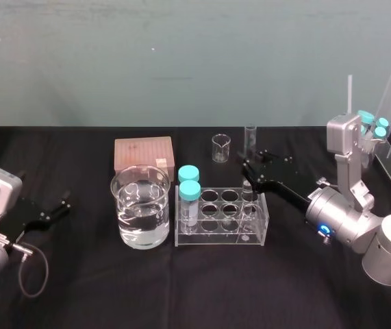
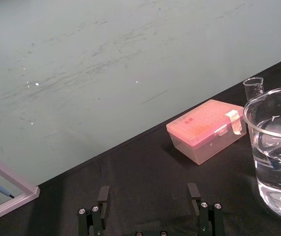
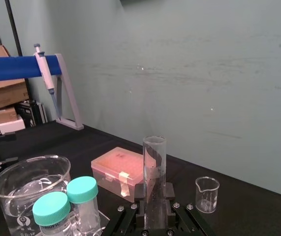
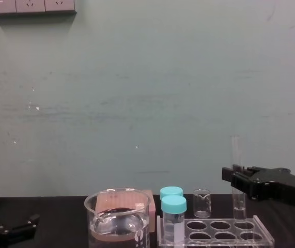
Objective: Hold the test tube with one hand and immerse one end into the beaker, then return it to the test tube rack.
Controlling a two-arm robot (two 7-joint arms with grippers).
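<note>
Test tube (image 3: 154, 157) upright in right gripper (image 3: 154, 192) jaws at rack (image 4: 214, 242), left gripper (image 2: 148, 192) parked

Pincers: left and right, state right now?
Left pincer: open, holding nothing.
Right pincer: closed on the test tube.

This is a laboratory. A black worktop (image 1: 181, 288) against a pale green wall carries a beaker (image 1: 141, 205) of clear liquid, with a clear test tube rack (image 1: 219, 240) to its right holding teal-capped vials (image 1: 189, 186). There is also a test tube (image 3: 154, 172), a pink tip box (image 1: 144, 153) and a tiny beaker (image 1: 220, 147) farther back. A pipette (image 3: 46, 78) hangs on a stand.
</note>
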